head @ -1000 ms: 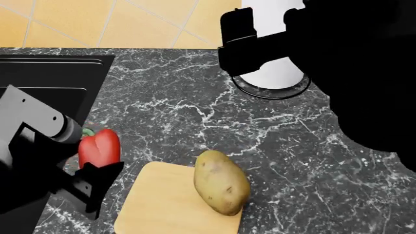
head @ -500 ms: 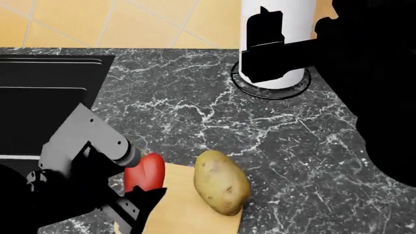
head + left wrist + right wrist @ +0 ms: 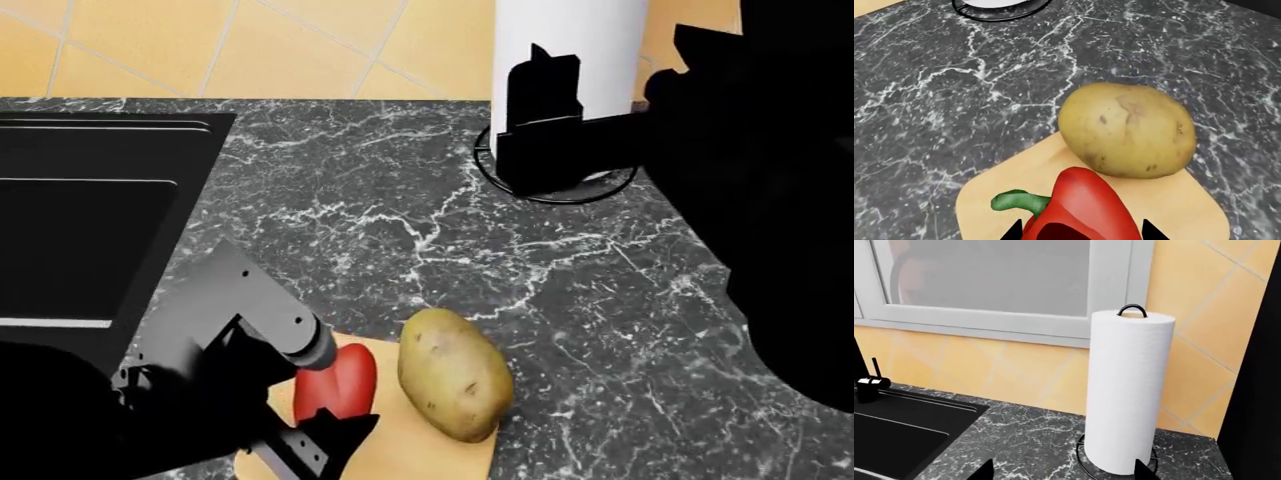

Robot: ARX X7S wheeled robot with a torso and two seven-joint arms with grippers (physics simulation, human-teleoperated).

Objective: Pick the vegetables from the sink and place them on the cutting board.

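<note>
Carried from beside matte-black sink (image 3: 80, 220): glossy red bell pepper (image 3: 334, 392), clamped in left gripper (image 3: 1079, 234), now over pale beige wooden cutting board (image 3: 1007, 185) beside speckled tan potato (image 3: 455, 374); release pending.

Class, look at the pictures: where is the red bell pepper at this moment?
In the head view, the red bell pepper sits at lower centre-left, held in the left gripper over the cutting board, just left of the potato.

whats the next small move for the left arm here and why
Probably lower a little and open the left tool. It holds the glossy red bell pepper over the pale beige wooden cutting board, beside the speckled yellowish-tan potato already lying there. Whether the pepper touches the board is unclear, so ease down before releasing.
</note>
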